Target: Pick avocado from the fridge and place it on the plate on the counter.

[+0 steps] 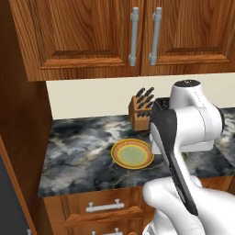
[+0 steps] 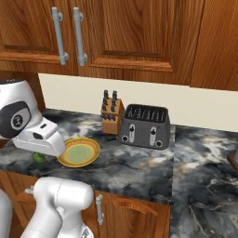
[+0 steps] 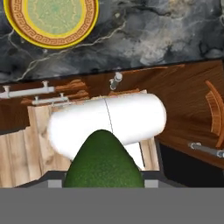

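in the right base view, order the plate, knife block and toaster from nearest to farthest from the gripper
1. plate, on the counter right beside the gripper holding the avocado
2. knife block, farther back by the wall
3. toaster, to the block's right

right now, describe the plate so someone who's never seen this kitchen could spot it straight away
Start at the dark marbled counter under the wooden wall cabinets. In front of the knife block, left of the grey toaster, lies the plate. It is the only flat round thing there, with a yellow-orange rim and a pale green centre.
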